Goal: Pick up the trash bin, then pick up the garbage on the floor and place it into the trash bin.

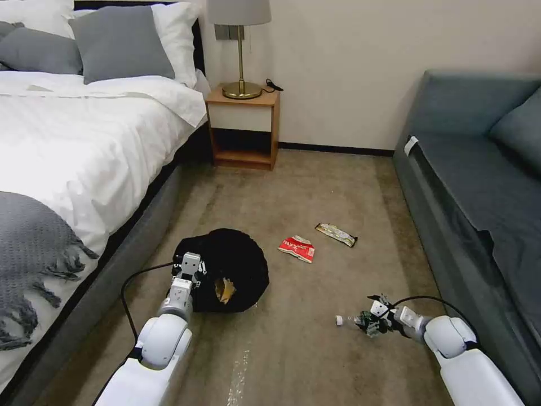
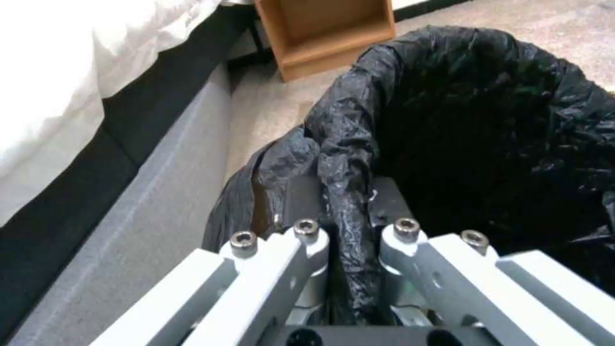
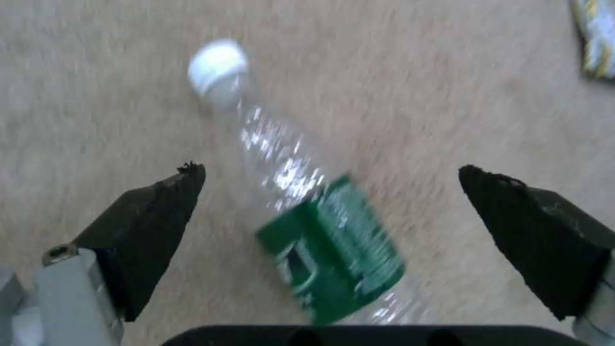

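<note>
Our left gripper [image 1: 198, 272] is clamped on the black liner at the rim of the trash bin [image 1: 234, 265]; in the left wrist view the fingers [image 2: 306, 235] pinch a bunched fold of the bag between them. The bin is held tilted above the carpet [image 1: 315, 186] beside the bed [image 1: 67, 141], mouth toward us, with a tan-brown wrapper [image 1: 225, 290] inside.

Our right gripper [image 1: 367, 323] is low over the carpet near the sofa [image 1: 479, 186], jaws spread wide either side of the clear bottle [image 3: 307, 216]. The bottle lies on the floor between the fingertips [image 3: 173, 192], neither one touching it, white cap [image 3: 216, 67] pointing away from the wrist.

The red-white snack packet [image 1: 297, 248] and silver-gold bar wrapper [image 1: 336, 234] lie on the carpet just beyond the bin, near each other but apart.
</note>
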